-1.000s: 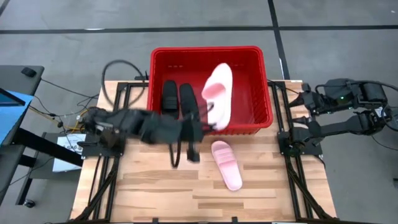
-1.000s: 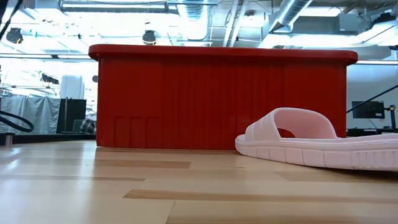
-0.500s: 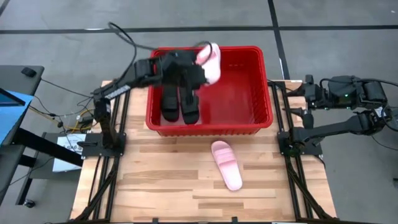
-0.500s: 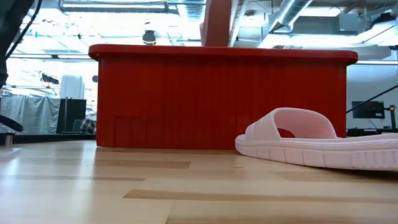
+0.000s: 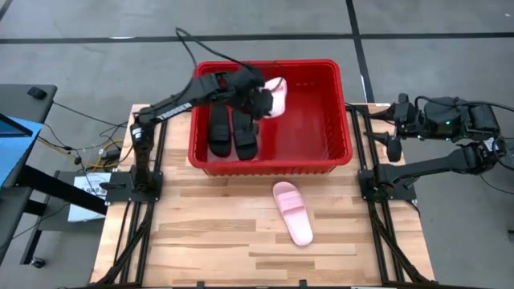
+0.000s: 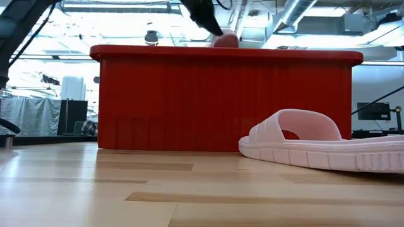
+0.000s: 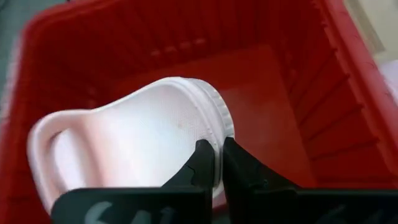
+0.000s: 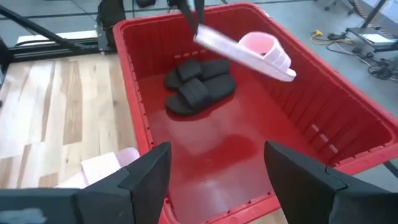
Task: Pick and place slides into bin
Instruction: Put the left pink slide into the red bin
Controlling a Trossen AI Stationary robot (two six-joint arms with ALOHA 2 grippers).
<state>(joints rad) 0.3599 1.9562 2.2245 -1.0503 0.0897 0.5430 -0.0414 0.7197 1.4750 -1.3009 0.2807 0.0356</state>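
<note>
Lying nearest, toward the table's front edge and right of centre, a light pink slide [image 5: 292, 212] rests sole down on the wooden table [image 5: 193, 233], its single wide strap arching over an open toe; the low view shows its thick ribbed sole and the strap's hollow, which the high view flattens. Behind it stands the bin [image 5: 341, 120], a large red tub with a thick rim and sloped ribbed walls, set against the table's back edge. Inside, two black slides [image 5: 233, 128] lie side by side on the floor near the bin's left wall. Above them the left gripper [image 7: 214, 163] has its fingers clamped on the edge of the second pink slide [image 5: 275, 95], held in the air over the bin's back half; the left wrist view shows its smooth pale footbed and ridged rim, while the right wrist view shows it tilted. The right gripper [image 8: 217, 168] waits beyond the table's right edge, fingers partly open.
</note>
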